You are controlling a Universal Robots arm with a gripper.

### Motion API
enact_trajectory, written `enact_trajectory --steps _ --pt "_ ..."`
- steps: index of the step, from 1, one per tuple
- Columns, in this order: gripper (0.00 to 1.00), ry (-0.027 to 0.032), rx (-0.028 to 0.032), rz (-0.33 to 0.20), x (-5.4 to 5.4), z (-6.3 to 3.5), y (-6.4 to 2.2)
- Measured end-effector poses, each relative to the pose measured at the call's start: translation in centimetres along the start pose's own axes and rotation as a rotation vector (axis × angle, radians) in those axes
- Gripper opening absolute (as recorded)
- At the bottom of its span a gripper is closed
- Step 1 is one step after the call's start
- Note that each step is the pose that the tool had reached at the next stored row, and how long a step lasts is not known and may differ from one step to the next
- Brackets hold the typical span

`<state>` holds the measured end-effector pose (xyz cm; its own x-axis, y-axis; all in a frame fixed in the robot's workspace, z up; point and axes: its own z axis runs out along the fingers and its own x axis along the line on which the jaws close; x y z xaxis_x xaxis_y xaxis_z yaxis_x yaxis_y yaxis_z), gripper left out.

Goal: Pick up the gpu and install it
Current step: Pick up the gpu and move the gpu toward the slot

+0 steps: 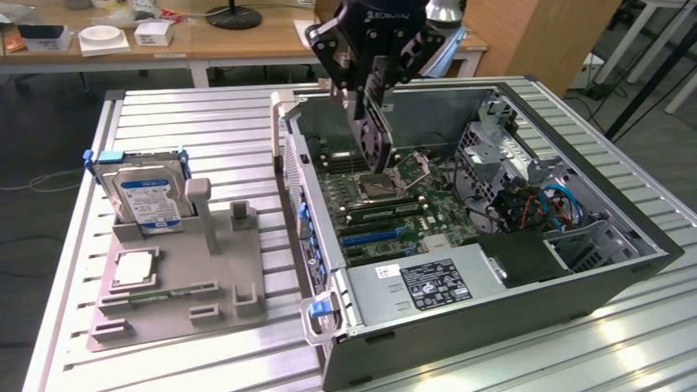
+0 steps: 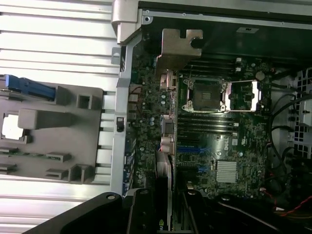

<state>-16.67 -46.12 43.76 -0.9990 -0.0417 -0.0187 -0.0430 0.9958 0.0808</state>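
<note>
The gripper (image 1: 366, 96) comes down from the upper middle of the exterior view; its two fingers are clamped on the top edge of the gpu (image 1: 373, 143), a thin dark card that hangs upright beneath them. The card is above the open computer case (image 1: 610, 269), over the back part of the green motherboard (image 1: 436, 220); its lower end shows just above the square processor socket (image 1: 376, 186); it does not touch the board. The blue slots (image 1: 370, 237) lie lower in the frame, nearer the grey power supply (image 1: 436, 282), apart from the card.

In the wrist view the card (image 2: 165, 170) is seen edge-on between the dark fingers (image 2: 141, 214); beyond it lie the socket (image 2: 207, 92) and a small silver heat sink (image 2: 226, 171).

On the exterior view's left, on the slatted metal table (image 1: 196, 122), sits a grey holder tray (image 1: 218, 269); a silver hard drive (image 1: 147, 196) with a blue label stands upright at its upper end; a square processor chip (image 1: 130, 268) lies flat in a recess lower down; a narrow memory stick (image 1: 163, 296) lies just below the chip. The tall post of the tray stands bare beside the hard drive. The tray is well apart from the gripper, beside the case wall.
</note>
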Motion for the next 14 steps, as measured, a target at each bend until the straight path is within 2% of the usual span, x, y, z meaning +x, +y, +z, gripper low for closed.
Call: enact_trajectory --steps 14 --pt "0.26 0.0008 -0.0058 -0.013 -3.0 0.04 -0.13"
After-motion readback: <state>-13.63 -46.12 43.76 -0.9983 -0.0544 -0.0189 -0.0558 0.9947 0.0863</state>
